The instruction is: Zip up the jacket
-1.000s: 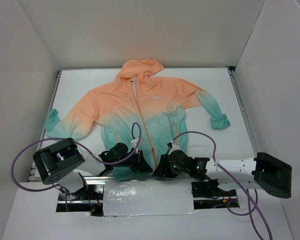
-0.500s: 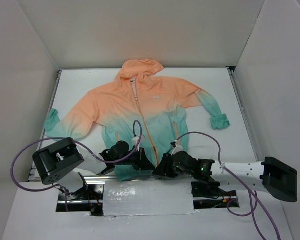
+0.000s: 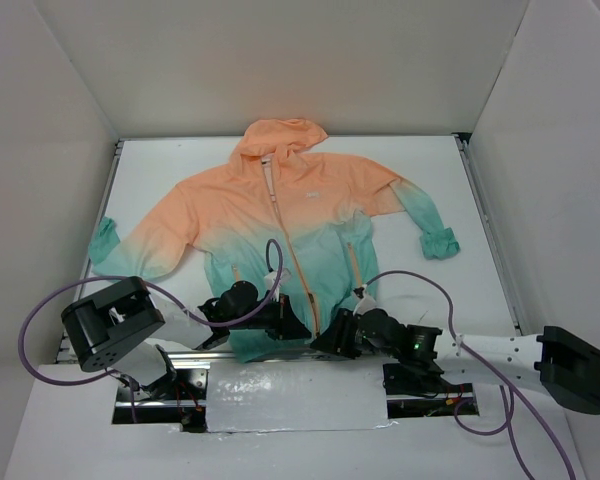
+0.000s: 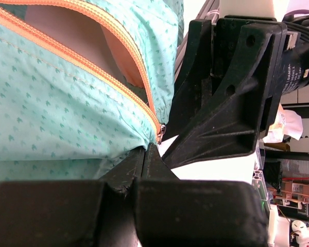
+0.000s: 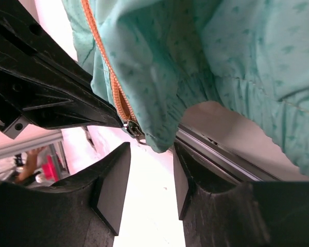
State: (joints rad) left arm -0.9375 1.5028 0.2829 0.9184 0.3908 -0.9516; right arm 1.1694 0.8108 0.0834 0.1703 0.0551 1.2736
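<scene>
The jacket (image 3: 280,215) lies flat on the white table, peach hood far, teal hem near, with its orange front zipper (image 3: 298,270) running down the middle. My left gripper (image 3: 292,326) is shut on the teal hem (image 4: 56,113) just left of the zipper's bottom end, where a small metal slider (image 4: 160,133) shows. My right gripper (image 3: 327,343) is open just right of it. In the right wrist view its fingers (image 5: 113,185) stand apart below the hem corner (image 5: 165,136) and the slider (image 5: 134,129), not touching them.
The two grippers are nearly touching; the right one's black body (image 4: 226,103) shows at the upper right of the left wrist view. A metal rail (image 5: 221,154) runs along the table's near edge. A crinkled silver cover (image 3: 295,398) and purple cables (image 3: 420,285) lie by the bases. White walls enclose the table.
The right arm's outer link has swung further right and lower, and the right gripper has turned slightly. The left gripper stays shut on the hem.
</scene>
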